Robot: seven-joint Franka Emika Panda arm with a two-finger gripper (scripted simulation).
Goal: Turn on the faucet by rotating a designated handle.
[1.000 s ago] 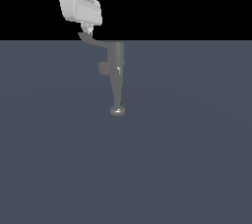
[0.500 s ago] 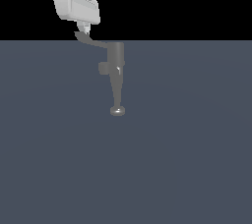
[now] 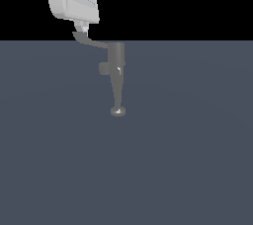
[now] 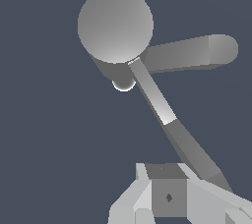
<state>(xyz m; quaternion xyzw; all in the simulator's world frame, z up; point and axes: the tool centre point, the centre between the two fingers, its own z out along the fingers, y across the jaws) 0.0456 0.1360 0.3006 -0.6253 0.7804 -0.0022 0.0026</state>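
A flat slate-grey bench [image 3: 188,169] fills the lower part of the exterior view, with plain black behind it — nothing else around. Nearest to us sits the round disc tip of the faucet [image 3: 117,78], at about the middle of the frame; from there the tapered spout runs back toward twelve o'clock into the cylindrical body, with a short stubby side knob [image 3: 103,68] poking out at nine o'clock. Further back, the handle [image 3: 91,41] leaves the top of the body and sweeps out toward ten o'clock, tip turned up. And right there, at the far end, the white hand [image 3: 82,30] comes down onto that tip from above. The wrist view looks along the handle [image 4: 170,125] toward the body's round top, its far end disappearing beside the hand's pale finger blocks [image 4: 167,196]. Whether the fingers are pinched on the lever or merely set against it — cannot tell from here. My read: contact at the tip gives the longest lever arm for the turn.
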